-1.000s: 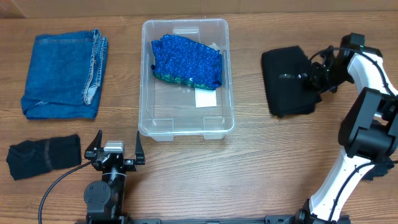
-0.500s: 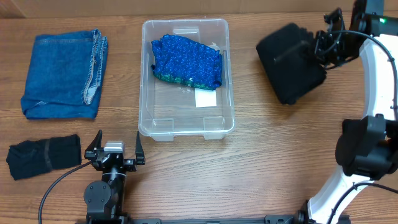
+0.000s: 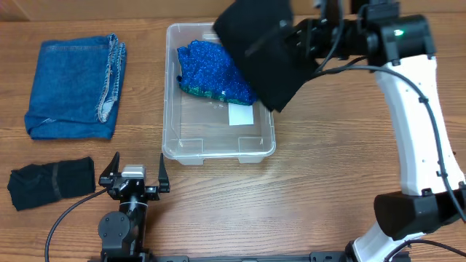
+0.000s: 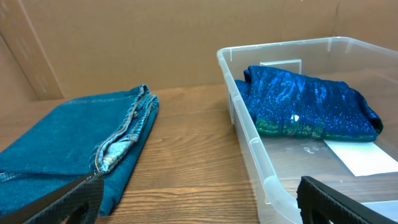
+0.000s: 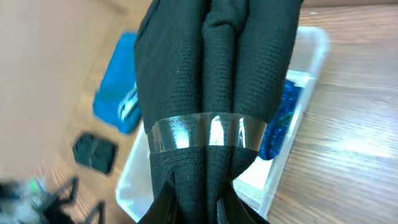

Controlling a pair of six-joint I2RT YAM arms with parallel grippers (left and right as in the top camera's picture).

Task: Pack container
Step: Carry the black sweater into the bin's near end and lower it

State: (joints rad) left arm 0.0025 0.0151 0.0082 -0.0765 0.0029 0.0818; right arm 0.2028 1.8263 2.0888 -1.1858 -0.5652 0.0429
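Aloft, knit black bundle (image 3: 261,54), glossy tape band (image 5: 208,132).

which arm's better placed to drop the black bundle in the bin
Right. The right hand holds the black folded garment above the far right corner of the clear container. The left hand sits open, empty, in front of it.

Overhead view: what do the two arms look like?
The right arm has white links, black joints, black cables looped alongside, and a small green light. The left arm is black, with a silver block behind thin black fingers and one black cable.
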